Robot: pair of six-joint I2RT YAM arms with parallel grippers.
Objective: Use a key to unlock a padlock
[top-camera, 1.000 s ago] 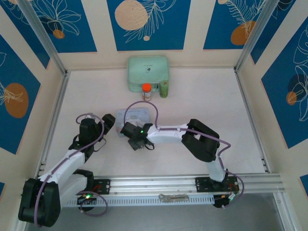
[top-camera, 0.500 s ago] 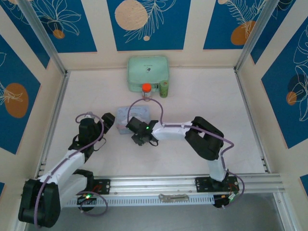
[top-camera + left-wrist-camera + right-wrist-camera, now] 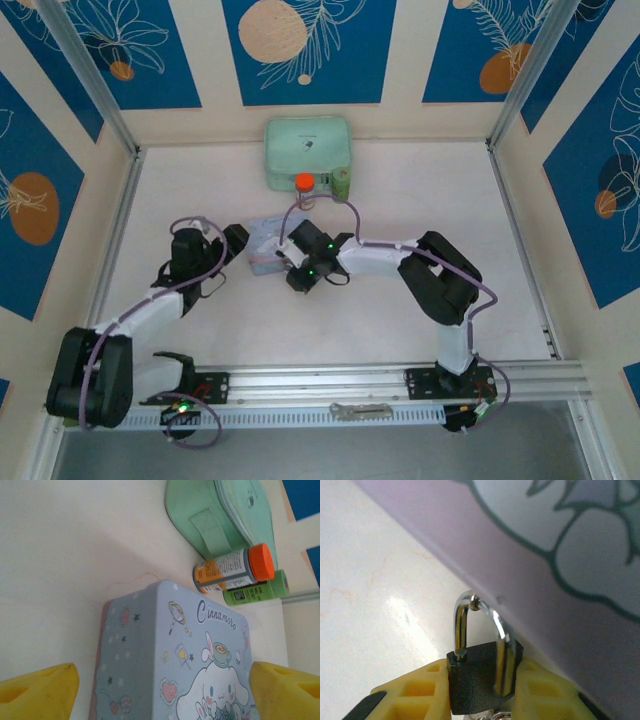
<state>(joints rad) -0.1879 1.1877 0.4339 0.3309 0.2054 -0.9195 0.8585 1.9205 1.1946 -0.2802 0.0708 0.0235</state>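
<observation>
Padlock point(image 3: 477, 680) is sitting clamped by its dark body between the yellow right fingers point(image 3: 415, 695), which are pressing tight on both of its flanks. Its silvery shackle point(image 3: 462, 625) is standing up with both legs running into the body, and its bend is meeting the lavender side wall of the tin point(image 3: 560, 555); touching or just short of it, I cannot tell. The pale bench point(image 3: 365, 580) is spreading out to the left. From above, the right arm point(image 3: 375, 255) is reaching across to the near edge of the tin point(image 3: 268, 240), and its wrist is covering the spot where the lock is being held. That view is laying out the rest: a mint-green case point(image 3: 307, 150) is lying by the far wall, with an orange-capped bottle point(image 3: 304, 185) and a green bottle point(image 3: 342, 185) just in front of it, and the left arm point(image 3: 140, 315) is stretching toward the tin from the other side. The left wrist view is looking along the tin's cartoon lid point(image 3: 175, 660) toward those bottles. The left fingers point(image 3: 40, 685) are standing wide apart at the two lower corners, flanking the tin's near end. Their tips are in view, but contact with it is hard to judge. A small silvery bit point(image 3: 496, 715) under the padlock body is cut off by the frame's lower edge and is too slight to identify.
</observation>
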